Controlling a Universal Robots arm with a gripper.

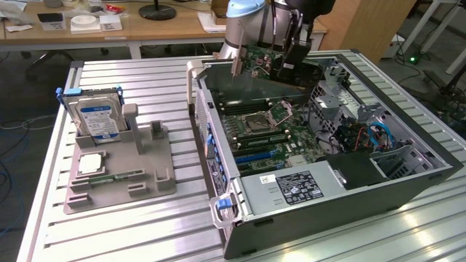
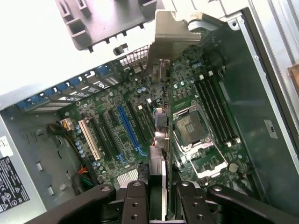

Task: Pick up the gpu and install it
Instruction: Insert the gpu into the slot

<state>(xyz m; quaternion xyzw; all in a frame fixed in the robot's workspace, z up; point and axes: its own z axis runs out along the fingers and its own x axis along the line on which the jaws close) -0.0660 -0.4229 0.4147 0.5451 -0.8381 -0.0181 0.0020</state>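
Observation:
The gpu (image 1: 256, 61), a green circuit board with a silver end bracket (image 1: 236, 66), hangs tilted in the air over the back part of the open computer case (image 1: 218, 125). My gripper (image 1: 293, 57) is shut on its upper edge. In the wrist view the gpu (image 2: 160, 140) runs edge-on away from my gripper (image 2: 159, 189), and its bracket (image 2: 174, 42) is at the far end. One of the black fingers (image 2: 135, 200) presses its side. Below the card lies the motherboard with a blue slot (image 2: 128, 130), black slots and a white slot (image 2: 89, 137).
Inside the case are a bare CPU socket (image 1: 262, 123), memory slots (image 2: 217, 112), a power supply (image 1: 291, 188) and a drive cage with cables (image 1: 364, 136). On the exterior view's left, a grey holder (image 1: 120, 164) carries a hard drive (image 1: 98, 120) and a memory stick (image 1: 117, 177).

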